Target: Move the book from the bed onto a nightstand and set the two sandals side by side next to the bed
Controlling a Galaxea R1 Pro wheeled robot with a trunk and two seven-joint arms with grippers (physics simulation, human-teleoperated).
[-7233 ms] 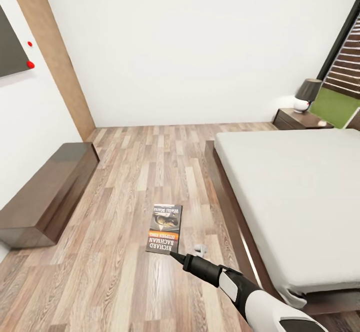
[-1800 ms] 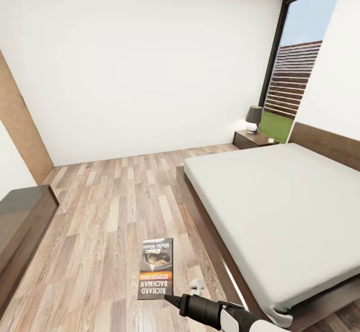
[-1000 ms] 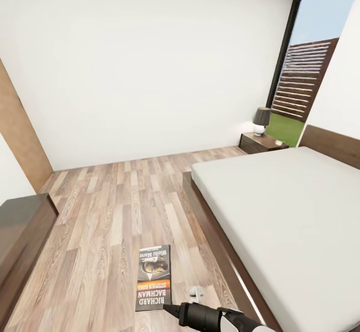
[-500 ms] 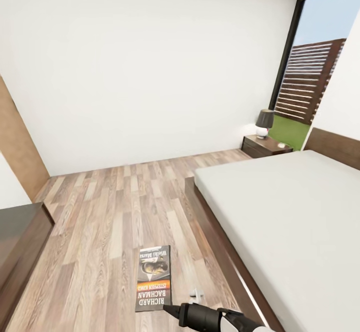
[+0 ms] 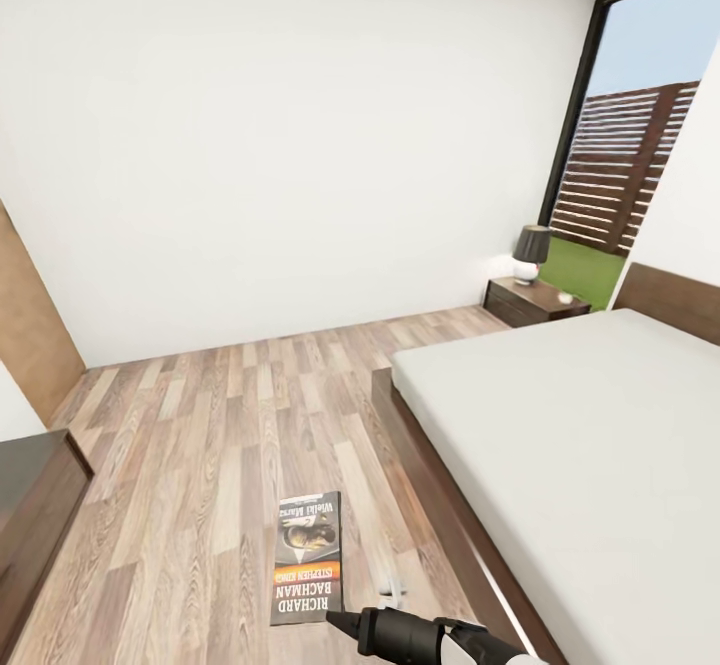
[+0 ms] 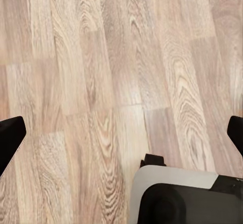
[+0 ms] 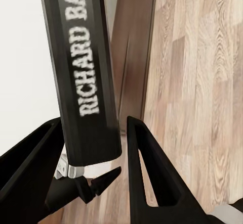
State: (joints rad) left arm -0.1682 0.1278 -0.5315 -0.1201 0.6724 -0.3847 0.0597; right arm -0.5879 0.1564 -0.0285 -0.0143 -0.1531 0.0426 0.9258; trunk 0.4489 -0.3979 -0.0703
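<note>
While the right gripper (image 7: 93,148) pinches the book (image 5: 309,558) at its near end between its two fingers (image 7: 152,173), the book hangs over the floor (image 5: 200,425), just left of the bed (image 5: 580,445). Far along the bed, against the wall, stands the nightstand (image 5: 535,301) with a lamp (image 5: 530,252) on it. A dark bench (image 5: 35,505) is at the near left. The left gripper (image 6: 121,133) has its fingers spread wide over bare floor.
</note>
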